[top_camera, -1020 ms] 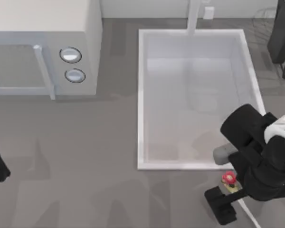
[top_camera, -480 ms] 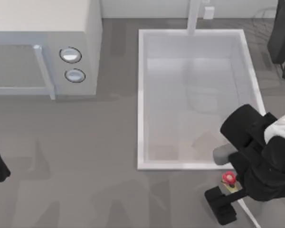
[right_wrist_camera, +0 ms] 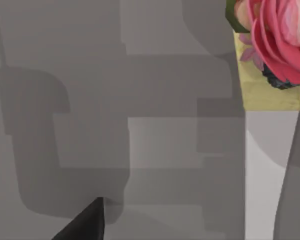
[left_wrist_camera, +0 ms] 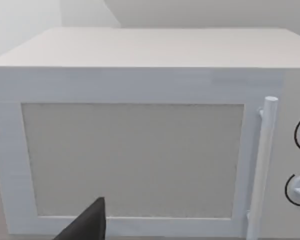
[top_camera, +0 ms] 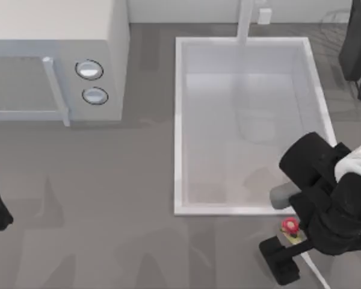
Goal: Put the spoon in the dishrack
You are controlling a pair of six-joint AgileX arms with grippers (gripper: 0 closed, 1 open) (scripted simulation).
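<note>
The spoon lies flat on the grey surface near the top view's lower right, just in front of the sink rim. Its red bowl points toward the sink, the yellowish neck sits behind it, and the thin cream handle runs away toward the lower right edge, partly under the arm. In the right wrist view the spoon sits close below the camera, red bowl and yellow neck beside a pale strip of handle.

The right gripper hangs low over the spoon's neck and handle. I cannot tell how wide its jaws stand or whether they touch the spoon. The left arm is parked at the left edge, its wrist camera facing the microwave.

The dishrack, a set of thin dark wires, sits at the far right corner, well apart from the spoon, beyond the sink.

The spoon looks light, stiff and slim, likely smooth enough to pivot or slip in a loose pinch. The neck or the handle close behind it seems the best hold: near the heavier bowl, narrow enough to close on squarely, and low against the surface, so the jaws need to come right down.
</note>
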